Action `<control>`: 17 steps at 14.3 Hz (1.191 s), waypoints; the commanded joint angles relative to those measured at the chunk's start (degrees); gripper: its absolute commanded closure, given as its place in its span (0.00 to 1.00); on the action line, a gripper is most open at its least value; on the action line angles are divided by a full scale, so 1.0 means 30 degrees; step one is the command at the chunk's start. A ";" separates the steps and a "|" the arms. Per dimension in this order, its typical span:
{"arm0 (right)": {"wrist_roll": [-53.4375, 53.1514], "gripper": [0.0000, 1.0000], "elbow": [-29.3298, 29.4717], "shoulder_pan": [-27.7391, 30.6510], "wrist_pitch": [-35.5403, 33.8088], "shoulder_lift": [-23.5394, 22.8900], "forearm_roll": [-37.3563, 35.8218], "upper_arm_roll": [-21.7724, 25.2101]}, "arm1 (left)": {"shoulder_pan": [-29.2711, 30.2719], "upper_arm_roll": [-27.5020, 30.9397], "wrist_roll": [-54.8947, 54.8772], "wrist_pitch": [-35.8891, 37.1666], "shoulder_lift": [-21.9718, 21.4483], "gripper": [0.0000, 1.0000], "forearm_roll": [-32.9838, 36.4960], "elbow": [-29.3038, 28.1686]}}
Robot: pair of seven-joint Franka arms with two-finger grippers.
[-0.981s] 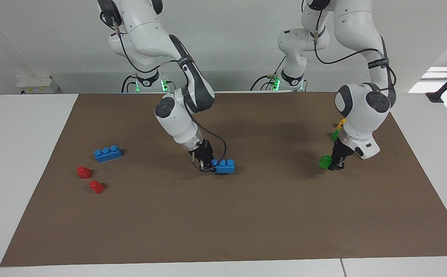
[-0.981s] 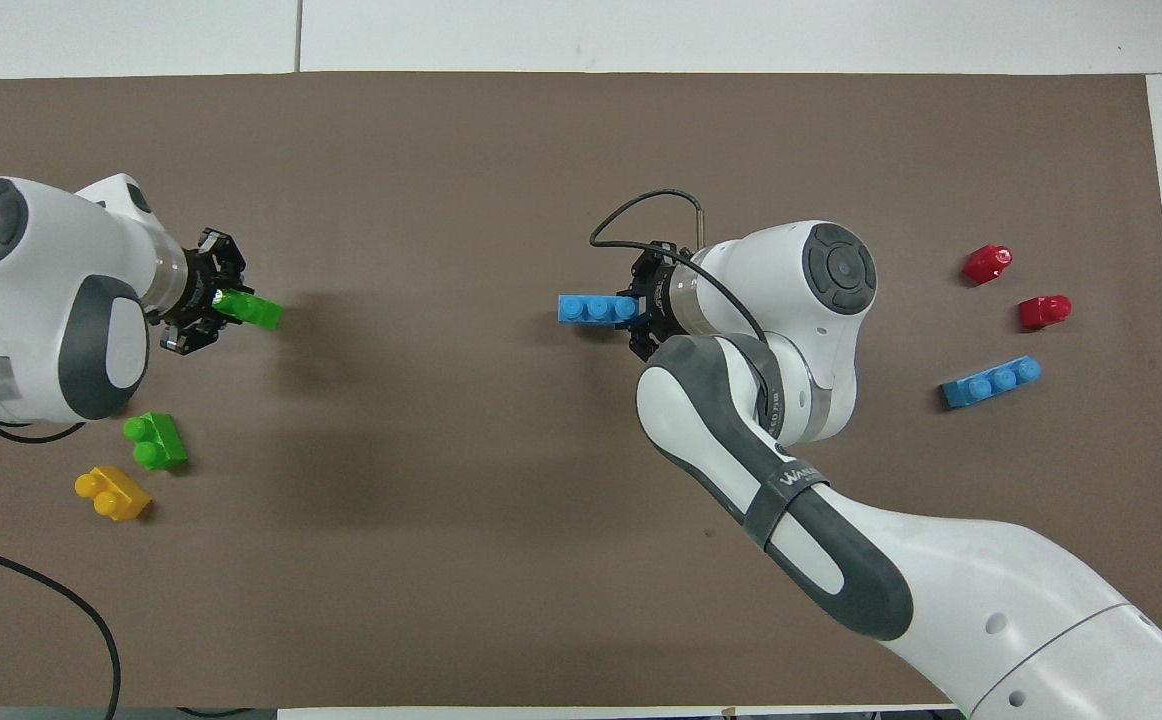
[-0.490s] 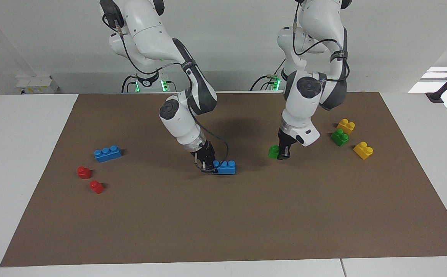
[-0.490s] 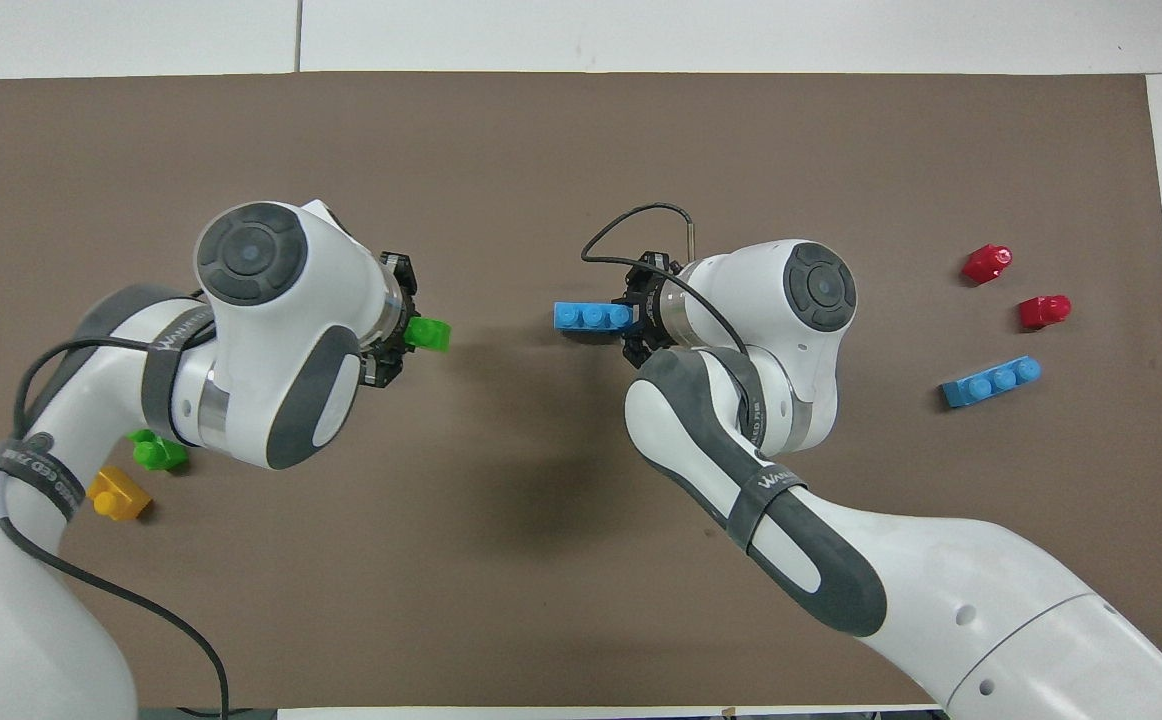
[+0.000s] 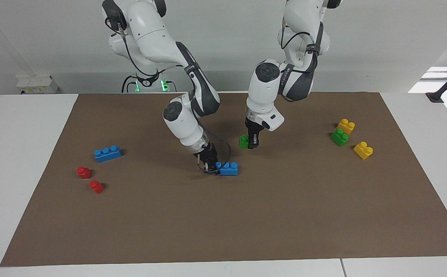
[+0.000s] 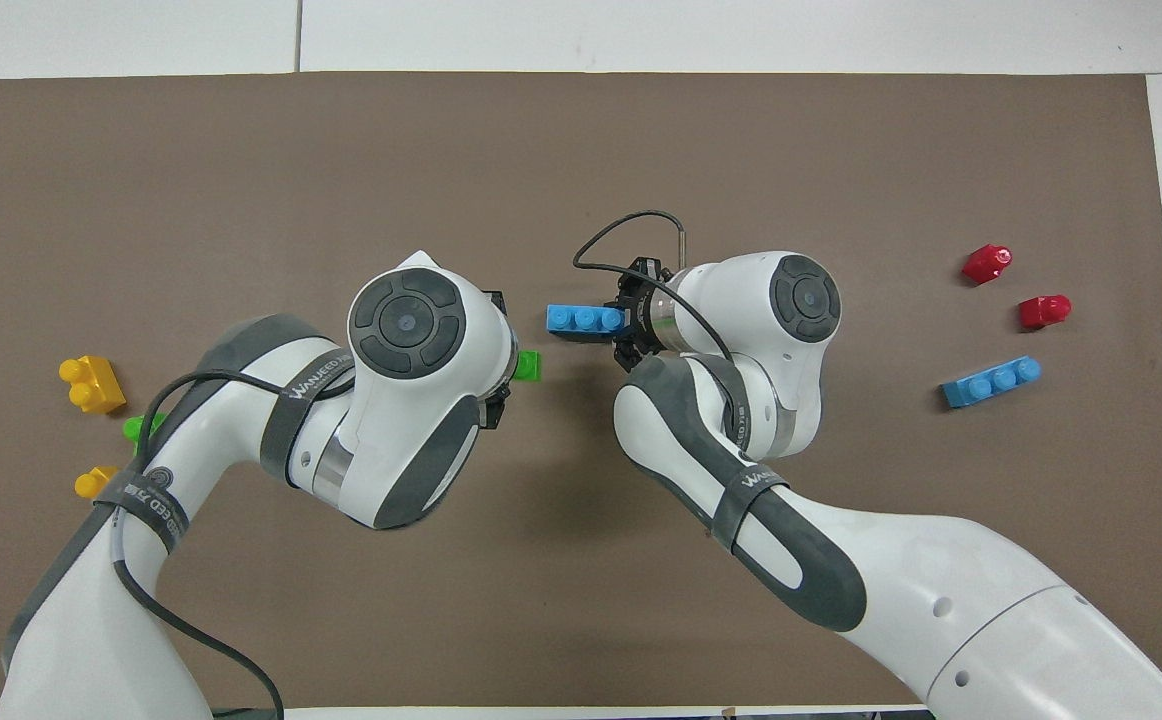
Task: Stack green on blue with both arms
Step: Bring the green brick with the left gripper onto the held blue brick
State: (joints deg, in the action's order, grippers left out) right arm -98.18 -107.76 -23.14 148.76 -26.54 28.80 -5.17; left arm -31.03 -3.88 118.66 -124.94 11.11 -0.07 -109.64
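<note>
My right gripper point(image 5: 210, 166) is shut on one end of a long blue brick point(image 5: 227, 168) with three studs, held low at the brown mat near its middle; it also shows in the overhead view point(image 6: 584, 319). I cannot tell if the brick touches the mat. My left gripper point(image 5: 251, 143) is shut on a small green brick point(image 5: 243, 141) and holds it in the air above the mat, close to the blue brick but apart from it. In the overhead view the green brick point(image 6: 529, 366) sticks out from under the left wrist.
A second blue brick point(image 5: 108, 153) and two red bricks point(image 5: 84, 172) point(image 5: 96, 187) lie toward the right arm's end. A second green brick point(image 5: 339, 137) and two yellow bricks point(image 5: 346, 125) point(image 5: 363, 150) lie toward the left arm's end.
My left arm has swung from its own end of the mat to the middle, carrying the green brick up close to the blue brick. My right gripper has shifted only slightly with the blue brick.
</note>
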 commanded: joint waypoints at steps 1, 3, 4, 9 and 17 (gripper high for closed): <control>-0.0028 1.00 -0.0409 -0.0138 0.0597 -0.0030 0.0479 0.0083 | -0.0406 0.0325 0.1282 0.0016 0.0074 1.00 0.0257 0.0772; 0.0002 1.00 -0.0555 -0.0138 0.0832 -0.0031 0.0479 0.0083 | -0.0436 0.0325 0.1722 -0.0100 0.0221 1.00 0.0257 0.1360; 0.0002 1.00 -0.0643 -0.0138 0.0833 -0.0031 0.0479 0.0083 | -0.0436 0.0325 0.1956 -0.0420 0.0309 1.00 0.0257 0.1362; 0.0031 1.00 -0.0790 -0.0109 0.0950 -0.0031 0.0479 0.0083 | -0.1108 0.0325 0.2895 -0.1478 0.1359 1.00 0.0901 0.1827; 0.0089 1.00 -0.0820 -0.0109 0.0950 -0.0001 0.0479 0.0083 | -0.1256 0.0325 0.4449 -0.1478 0.3824 1.00 0.1869 0.3881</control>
State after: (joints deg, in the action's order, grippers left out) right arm -98.18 -108.14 -23.15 149.42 -26.41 28.86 -5.27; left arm -33.56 -3.82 130.38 -129.18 21.25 4.32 -99.44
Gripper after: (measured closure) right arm 0.656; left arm 0.656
